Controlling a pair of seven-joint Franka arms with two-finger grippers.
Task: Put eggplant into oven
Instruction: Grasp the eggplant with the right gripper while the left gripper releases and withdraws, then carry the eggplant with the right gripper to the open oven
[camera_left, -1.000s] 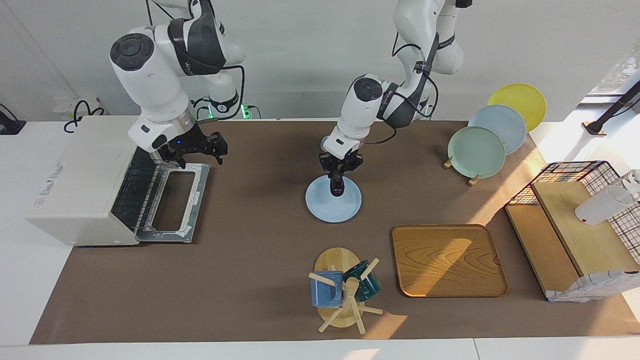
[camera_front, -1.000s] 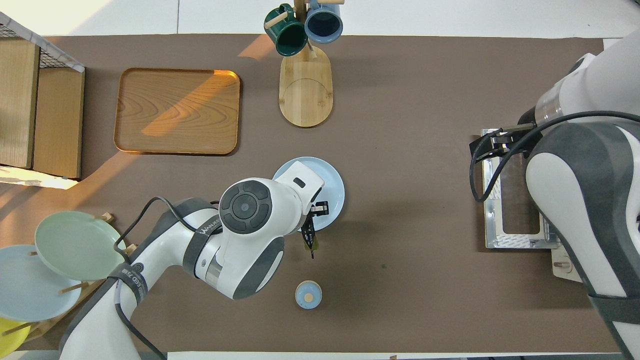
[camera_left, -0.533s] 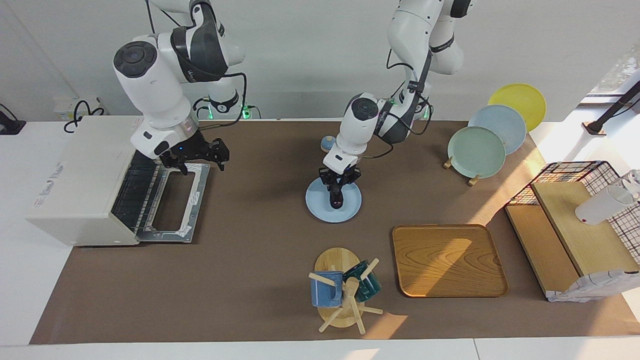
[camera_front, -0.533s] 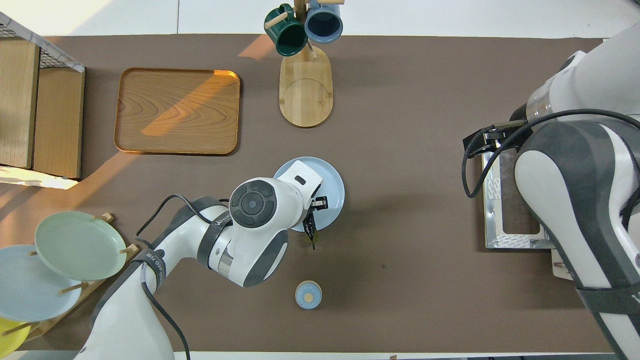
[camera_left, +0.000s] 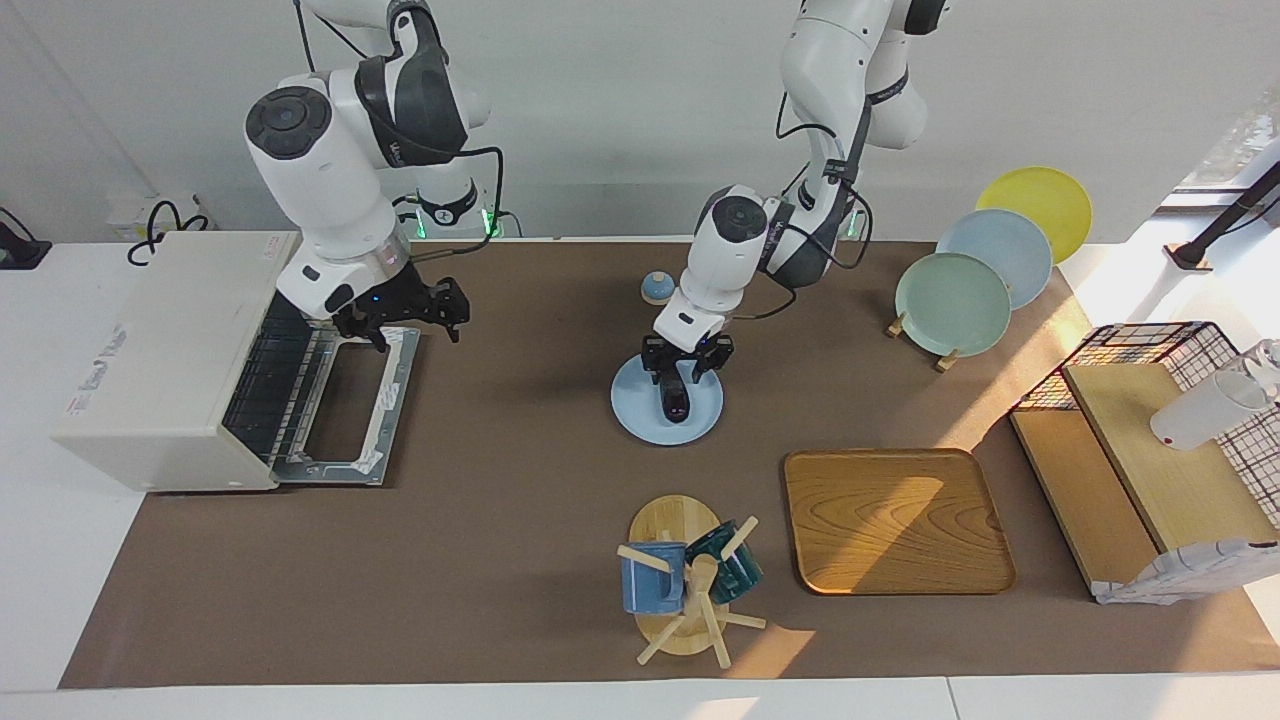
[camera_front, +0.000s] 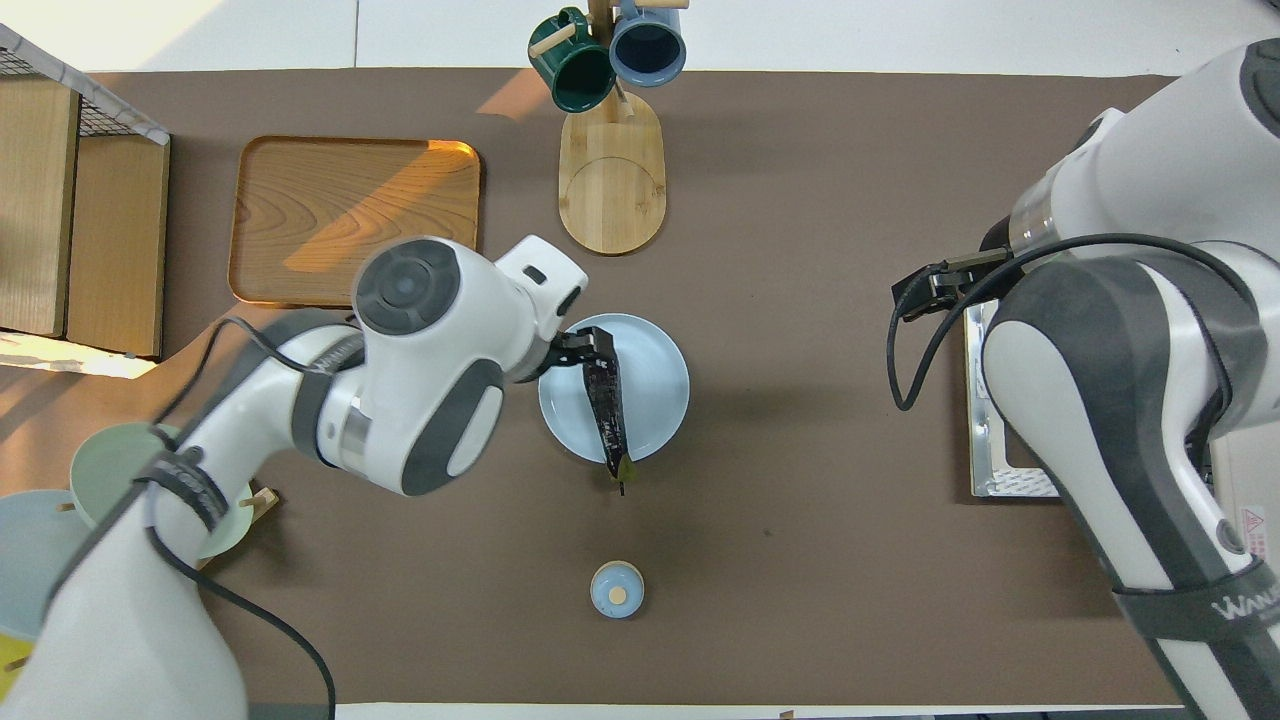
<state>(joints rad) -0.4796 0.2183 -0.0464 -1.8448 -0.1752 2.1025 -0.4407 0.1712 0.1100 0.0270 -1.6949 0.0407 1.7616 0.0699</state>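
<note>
The dark purple eggplant (camera_left: 676, 400) (camera_front: 607, 410) lies flat on the light blue plate (camera_left: 640, 415) (camera_front: 660, 380) in the middle of the table, its stem tip over the rim nearer to the robots. My left gripper (camera_left: 687, 368) (camera_front: 588, 345) hangs just above it, open, holding nothing. The off-white oven (camera_left: 170, 350) stands at the right arm's end with its door (camera_left: 350, 410) (camera_front: 1010, 440) dropped open and the rack showing. My right gripper (camera_left: 410, 318) (camera_front: 925, 290) is open and empty by the door's end farther from the robots.
A mug tree (camera_left: 685, 580) with two mugs and a wooden tray (camera_left: 895, 520) lie farther from the robots than the plate. A small blue knobbed lid (camera_left: 657, 288) sits nearer to them. A plate rack (camera_left: 985, 270) and a wire shelf (camera_left: 1150, 440) are at the left arm's end.
The eggplant hung from my shut left gripper; now it lies on the plate and that gripper has opened and lifted off. My right gripper has drifted from the oven door toward the table's middle.
</note>
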